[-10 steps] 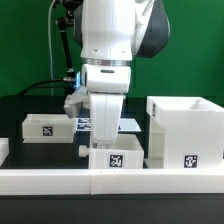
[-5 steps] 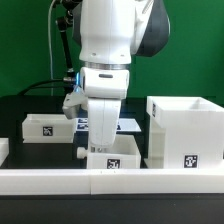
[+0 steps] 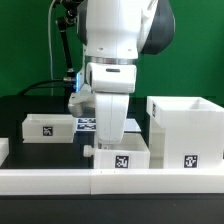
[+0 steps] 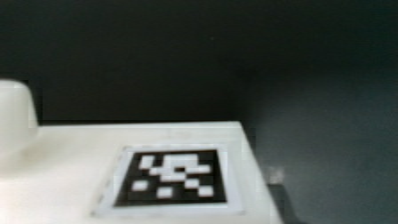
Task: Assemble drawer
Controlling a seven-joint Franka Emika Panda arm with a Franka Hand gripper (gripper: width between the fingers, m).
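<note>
The drawer's tall white casing (image 3: 185, 130) stands at the exterior view's right, with a tag on its front. One shallow white tray (image 3: 45, 128) sits at the left. The second tray (image 3: 122, 158) lies in the middle, just behind the front rail and next to the casing. My gripper (image 3: 108, 146) reaches down onto this middle tray, its fingertips hidden by the tray's wall, and the tray travels with it. The wrist view shows the tray's white surface (image 4: 71, 150) and its tag (image 4: 173, 178) very close and blurred. My fingers are not clearly seen there.
A long low white rail (image 3: 60, 182) runs along the front of the black table. The marker board (image 3: 88, 124) lies flat behind the middle tray, mostly hidden by my arm. A green wall and cables stand at the back.
My arm has shifted toward the exterior view's right, and the middle tray has moved with it, closer to the casing. The left tray and the casing have not moved.
</note>
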